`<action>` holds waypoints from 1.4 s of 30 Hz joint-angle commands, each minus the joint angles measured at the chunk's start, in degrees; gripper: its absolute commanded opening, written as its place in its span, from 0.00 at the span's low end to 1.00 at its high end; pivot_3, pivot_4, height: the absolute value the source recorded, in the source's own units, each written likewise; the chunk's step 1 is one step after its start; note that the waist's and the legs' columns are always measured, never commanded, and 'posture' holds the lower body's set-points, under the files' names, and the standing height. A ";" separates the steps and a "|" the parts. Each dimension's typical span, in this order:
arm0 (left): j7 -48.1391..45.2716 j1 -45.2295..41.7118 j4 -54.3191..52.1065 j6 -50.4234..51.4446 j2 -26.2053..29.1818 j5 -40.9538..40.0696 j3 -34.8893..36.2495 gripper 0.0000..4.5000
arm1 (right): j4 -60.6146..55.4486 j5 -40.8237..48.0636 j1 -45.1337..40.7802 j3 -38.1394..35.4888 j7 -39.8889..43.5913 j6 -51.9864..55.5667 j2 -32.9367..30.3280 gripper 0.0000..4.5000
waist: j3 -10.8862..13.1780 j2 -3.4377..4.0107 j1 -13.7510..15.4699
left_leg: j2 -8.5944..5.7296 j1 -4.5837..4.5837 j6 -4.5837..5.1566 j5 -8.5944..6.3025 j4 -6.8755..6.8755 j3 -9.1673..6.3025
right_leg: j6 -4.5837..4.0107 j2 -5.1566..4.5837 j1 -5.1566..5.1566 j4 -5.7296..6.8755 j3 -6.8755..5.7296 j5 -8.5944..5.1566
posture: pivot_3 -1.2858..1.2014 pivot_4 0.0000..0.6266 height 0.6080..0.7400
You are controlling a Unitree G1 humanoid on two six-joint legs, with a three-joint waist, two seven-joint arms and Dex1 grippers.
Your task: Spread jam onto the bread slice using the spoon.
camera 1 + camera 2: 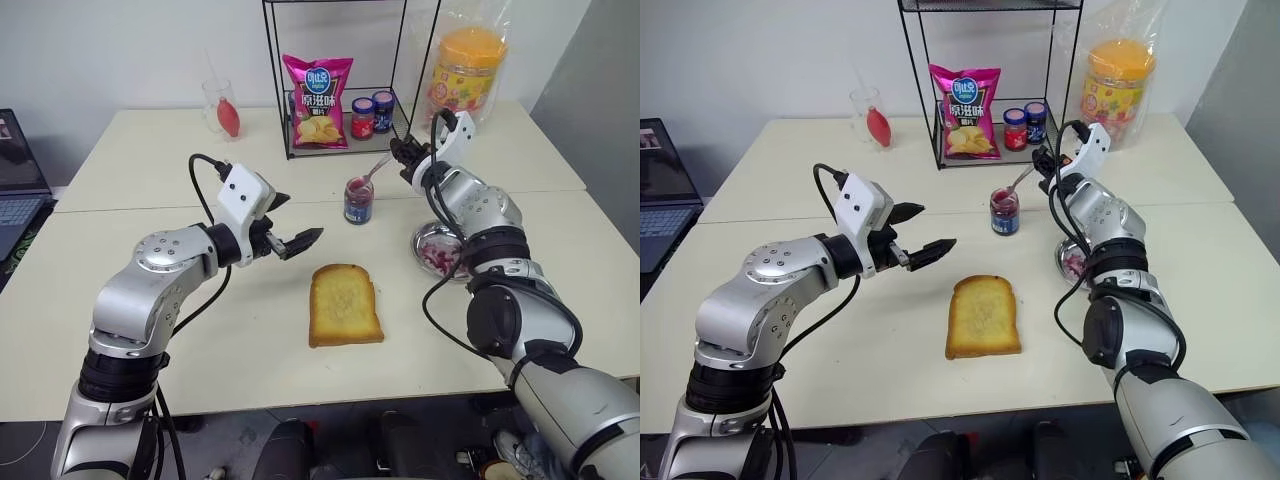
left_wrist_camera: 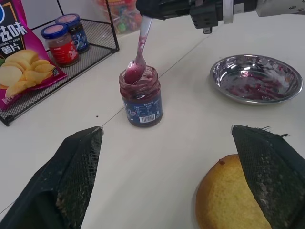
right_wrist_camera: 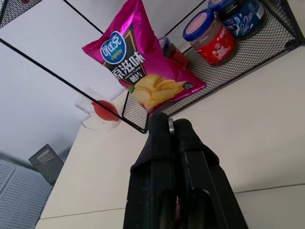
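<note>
Right end effector [image 1: 404, 152] grips the jam-smeared silver spoon [image 2: 138, 57]; left end effector [image 1: 297, 226] gapes wide.

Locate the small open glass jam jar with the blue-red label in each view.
Left eye: small open glass jam jar, centre, beyond the toast slice.
Right eye: jar, right of centre.
Left wrist: jar, upper middle, silver spoon dipped in.
Right wrist: not in it.
Shared landmark: pink chip bag.

Shiny metal spoon [image 2: 138, 57], glossy jam [image 2: 135, 78], glass jar [image 2: 141, 98], matt table [image 1: 250, 340].
</note>
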 commanded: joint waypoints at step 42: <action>-5.77 26.78 -16.85 -2.02 3.83 -10.72 14.00 1.00 | -62.44 34.11 26.52 1.10 -16.33 36.29 5.00 0.01 | 0.01 0.01 0.03 | 0.23 -0.10 0.02 -0.07 -0.17 -0.01 | -0.05 -0.13 -0.14 -0.09 -0.03 -0.03 | 0.52 0.24 1.00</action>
